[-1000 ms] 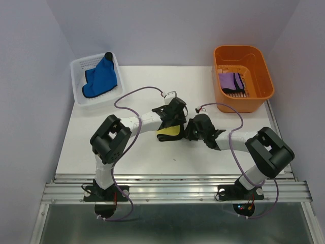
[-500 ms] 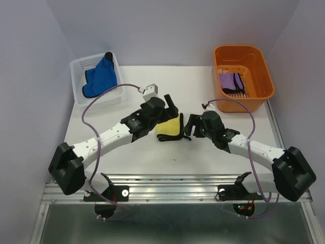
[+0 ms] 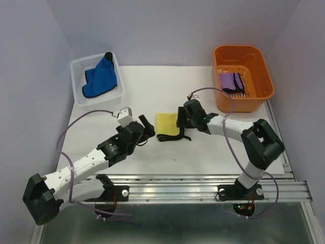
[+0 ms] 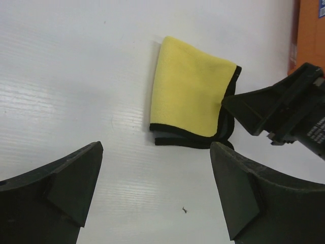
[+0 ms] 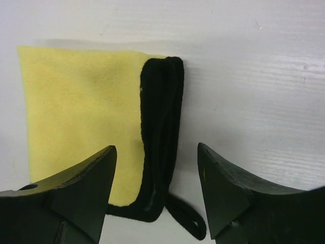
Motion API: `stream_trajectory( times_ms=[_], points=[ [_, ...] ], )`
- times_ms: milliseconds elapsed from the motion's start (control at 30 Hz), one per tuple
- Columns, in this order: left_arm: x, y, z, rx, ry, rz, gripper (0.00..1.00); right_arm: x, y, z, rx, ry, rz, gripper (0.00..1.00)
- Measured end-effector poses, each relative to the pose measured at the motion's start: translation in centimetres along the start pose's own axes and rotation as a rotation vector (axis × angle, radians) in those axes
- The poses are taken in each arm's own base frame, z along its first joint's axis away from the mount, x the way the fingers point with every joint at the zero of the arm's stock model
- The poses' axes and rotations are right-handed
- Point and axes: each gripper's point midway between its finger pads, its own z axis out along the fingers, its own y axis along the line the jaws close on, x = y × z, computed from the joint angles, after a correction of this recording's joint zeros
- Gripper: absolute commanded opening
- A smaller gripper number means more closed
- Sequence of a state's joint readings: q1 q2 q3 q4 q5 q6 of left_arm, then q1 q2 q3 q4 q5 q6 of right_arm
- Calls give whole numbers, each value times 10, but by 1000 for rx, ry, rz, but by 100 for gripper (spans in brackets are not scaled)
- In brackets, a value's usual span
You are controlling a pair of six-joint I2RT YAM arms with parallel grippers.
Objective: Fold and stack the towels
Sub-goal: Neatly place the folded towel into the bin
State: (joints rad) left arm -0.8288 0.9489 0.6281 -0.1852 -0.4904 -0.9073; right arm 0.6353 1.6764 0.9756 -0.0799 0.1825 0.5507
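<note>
The folded yellow towel (image 3: pixel 166 123) lies flat on the table (image 3: pixel 203 152) between the two arms. Its stacked dark-edged side faces the right gripper (image 3: pixel 180 121), which stands wide open and empty with its fingers astride that edge, so I judge the right arm the nearer one to lift it toward the purple towel (image 3: pixel 231 81) in the orange bin (image 3: pixel 244 104). The left gripper (image 3: pixel 148 128), also wide open and empty, sits just off the towel's opposite side, the blue towel (image 3: pixel 101 76) lies bunched in the white mesh basket (image 3: pixel 99 99), and no writing is legible.
</note>
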Motion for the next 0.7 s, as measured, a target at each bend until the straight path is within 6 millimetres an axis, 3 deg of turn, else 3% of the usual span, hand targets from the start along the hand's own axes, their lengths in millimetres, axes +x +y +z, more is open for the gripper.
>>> stream_trajectory(
  times_ms=[133, 367, 533, 700],
  points=[
    [-7, -4, -4, 20, -23, -26, 99, 12, -5, 18, 39, 47, -5, 67],
    [-4, -2, -1, 6, -14, -20, 99, 11, 0, 37, 70, 48, -4, 40],
    [-3, -1, 0, 2, -12, -18, 99, 11, 1, 40, 114, 29, -7, 32],
    [-3, -1, 0, 1, -11, -16, 99, 12, 5, 42, 160, 11, -17, 15]
  ],
)
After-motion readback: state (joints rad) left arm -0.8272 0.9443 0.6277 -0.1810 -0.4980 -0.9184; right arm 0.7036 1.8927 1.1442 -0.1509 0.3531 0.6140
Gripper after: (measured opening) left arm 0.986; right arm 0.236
